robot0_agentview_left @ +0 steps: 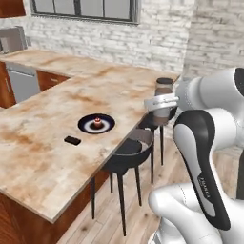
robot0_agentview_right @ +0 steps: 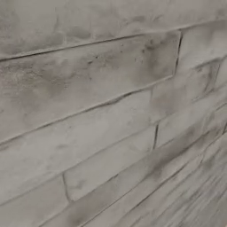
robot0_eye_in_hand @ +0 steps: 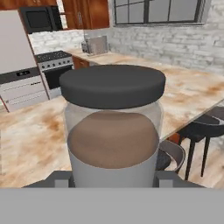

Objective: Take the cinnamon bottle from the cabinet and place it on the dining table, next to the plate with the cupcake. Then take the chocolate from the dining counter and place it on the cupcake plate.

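A long marble-patterned dining counter (robot0_agentview_left: 57,138) stretches across the kitchen, with dark bar stools (robot0_agentview_left: 131,155) tucked along its near edge. My gripper (robot0_agentview_left: 162,102) hangs in the air just past that edge, above the stools, its jaws clenched on the cinnamon bottle (robot0_agentview_left: 164,94), an upright clear jar with a dark lid and brown powder inside. Out on the counter sits a dark plate (robot0_agentview_left: 96,124) holding a small cupcake (robot0_agentview_left: 97,122). Near the plate, toward me, lies the chocolate (robot0_agentview_left: 72,140), a small dark bar flat on the counter.
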Tool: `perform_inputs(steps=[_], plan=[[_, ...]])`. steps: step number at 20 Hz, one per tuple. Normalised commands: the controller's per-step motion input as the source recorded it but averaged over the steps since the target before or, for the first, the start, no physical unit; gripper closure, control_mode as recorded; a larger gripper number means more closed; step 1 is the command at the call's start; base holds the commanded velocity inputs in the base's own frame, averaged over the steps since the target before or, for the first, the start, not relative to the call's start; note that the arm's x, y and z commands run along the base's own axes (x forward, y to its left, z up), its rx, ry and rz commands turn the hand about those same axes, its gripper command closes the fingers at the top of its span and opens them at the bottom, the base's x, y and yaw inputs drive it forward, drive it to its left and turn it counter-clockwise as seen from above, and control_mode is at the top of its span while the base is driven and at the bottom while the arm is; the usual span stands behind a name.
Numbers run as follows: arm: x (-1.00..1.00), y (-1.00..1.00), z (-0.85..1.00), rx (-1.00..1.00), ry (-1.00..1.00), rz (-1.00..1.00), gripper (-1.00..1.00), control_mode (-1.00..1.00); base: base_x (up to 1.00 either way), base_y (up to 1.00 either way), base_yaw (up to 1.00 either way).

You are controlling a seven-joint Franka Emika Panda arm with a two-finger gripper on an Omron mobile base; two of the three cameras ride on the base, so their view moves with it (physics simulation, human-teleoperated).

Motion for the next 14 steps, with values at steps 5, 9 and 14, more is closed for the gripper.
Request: perform_inputs(steps=[5,9,14], plan=[[0.00,0.00,0.00,0.00,0.00,0.00,1.00,1.00,0.29,-0.68,0.55],[0.00,0.00,0.00,0.00,0.00,0.00,1.00,1.00,0.23,-0.67,0.55],[0.00,0.00,0.00,0.00,0.00,0.00,1.00,1.00,0.15,-0.67,0.55]])
